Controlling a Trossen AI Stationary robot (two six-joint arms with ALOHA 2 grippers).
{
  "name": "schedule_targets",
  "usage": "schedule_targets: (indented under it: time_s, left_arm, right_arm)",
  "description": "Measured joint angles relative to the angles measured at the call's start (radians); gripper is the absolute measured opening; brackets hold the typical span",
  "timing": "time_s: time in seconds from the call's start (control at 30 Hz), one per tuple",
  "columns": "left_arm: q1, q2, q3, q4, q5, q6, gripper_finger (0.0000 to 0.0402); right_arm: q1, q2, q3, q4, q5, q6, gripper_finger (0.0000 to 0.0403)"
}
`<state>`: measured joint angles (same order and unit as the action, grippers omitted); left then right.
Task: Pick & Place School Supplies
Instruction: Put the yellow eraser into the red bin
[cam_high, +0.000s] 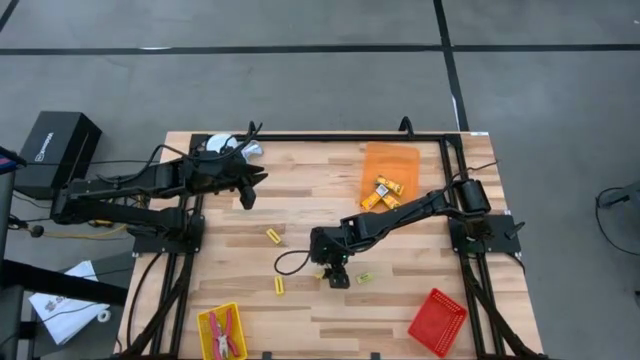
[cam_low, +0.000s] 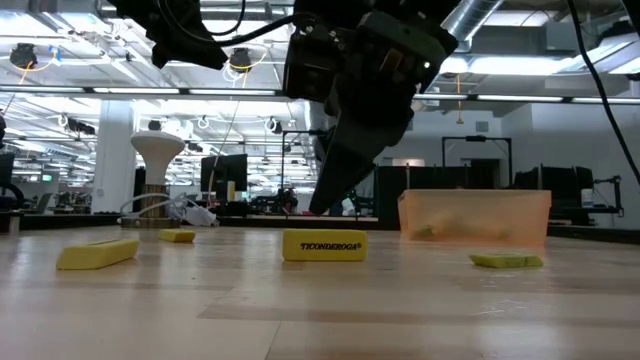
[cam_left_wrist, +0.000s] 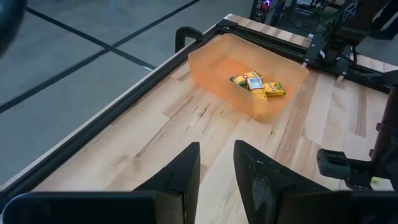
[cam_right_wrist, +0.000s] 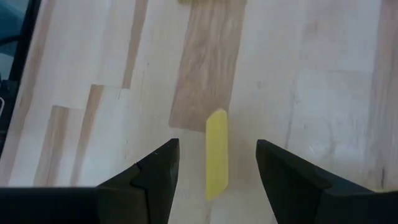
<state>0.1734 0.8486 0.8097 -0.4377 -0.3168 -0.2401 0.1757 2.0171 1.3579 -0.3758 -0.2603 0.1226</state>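
The right gripper (cam_right_wrist: 214, 171) hangs low over the middle of the table (cam_high: 320, 190) with its jaws spread wide, and a yellow eraser stands on its long narrow edge on the wood right between them, running lengthwise down the gap, neither finger touching it. Another eraser (cam_high: 364, 277) sits just off to one side of those jaws. The left gripper (cam_left_wrist: 216, 168) waits up near the far edge, jaws a small way apart, holding nothing, pointed toward the orange tray (cam_left_wrist: 211, 62) with a few items in it.
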Motion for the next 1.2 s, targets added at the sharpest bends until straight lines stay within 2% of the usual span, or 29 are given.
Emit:
schedule_targets:
  time_s: [0.4, 0.7, 0.87, 0.97, 1.2]
  left_arm:
    - [0.000, 0.000, 0.000, 0.000, 0.000, 0.000, 0.0092]
    - [0.000, 0.000, 0.000, 0.001, 0.000, 0.000, 0.0092]
    - [0.000, 0.000, 0.000, 0.000, 0.000, 0.000, 0.0092]
    - [0.000, 0.000, 0.000, 0.001, 0.000, 0.000, 0.0092]
    - [0.000, 0.000, 0.000, 0.001, 0.000, -0.003, 0.0092]
  right_arm:
    - [0.002, 0.001, 0.000, 0.010, 0.000, -0.042, 0.0204]
    - [0.021, 0.137, 0.048, 0.039, -0.030, -0.010, 0.0204]
    - [0.006, 0.144, 0.059, 0.059, -0.020, 0.002, 0.0198]
    - [-0.005, 0.145, 0.059, 0.061, -0.012, 0.010, 0.0166]
    - [-0.024, 0.149, 0.057, 0.055, -0.031, -0.008, 0.0042]
